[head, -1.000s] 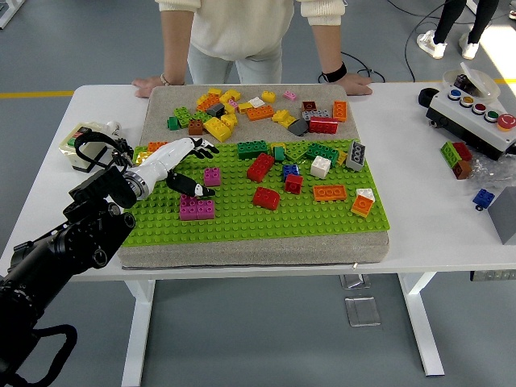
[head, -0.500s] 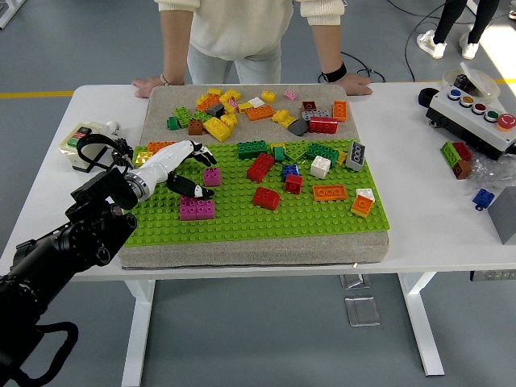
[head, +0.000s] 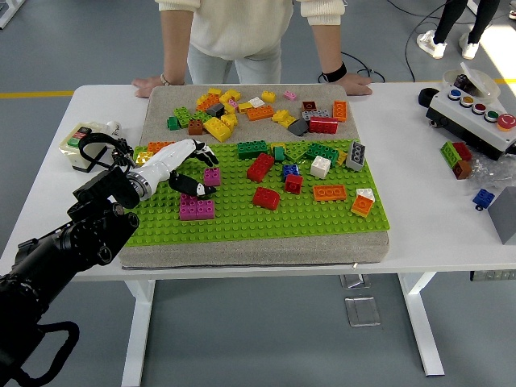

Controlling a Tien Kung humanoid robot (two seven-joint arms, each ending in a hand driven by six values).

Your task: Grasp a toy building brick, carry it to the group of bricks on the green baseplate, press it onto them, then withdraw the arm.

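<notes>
left hand (head: pixel 179 164) over the green baseplate's (head: pixel 242 222) left part, fingers loosely spread, grasping nothing we can see. just beside its fingertips sits a small magenta brick (head: pixel 212 176); a larger magenta brick (head: pixel 197 208) lies nearer us on the plate.

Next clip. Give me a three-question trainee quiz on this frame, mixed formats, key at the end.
1. True or false: the left hand holds a brick.
2. The larger magenta brick lies where relative to that hand? A) beyond it B) nearer the table's near edge C) on the bare table
3. Fill in: the person's hands rest on the table's ___ edge.

Key: 1 false, its fingers are spread over the baseplate; 2 B; 3 far.
</notes>
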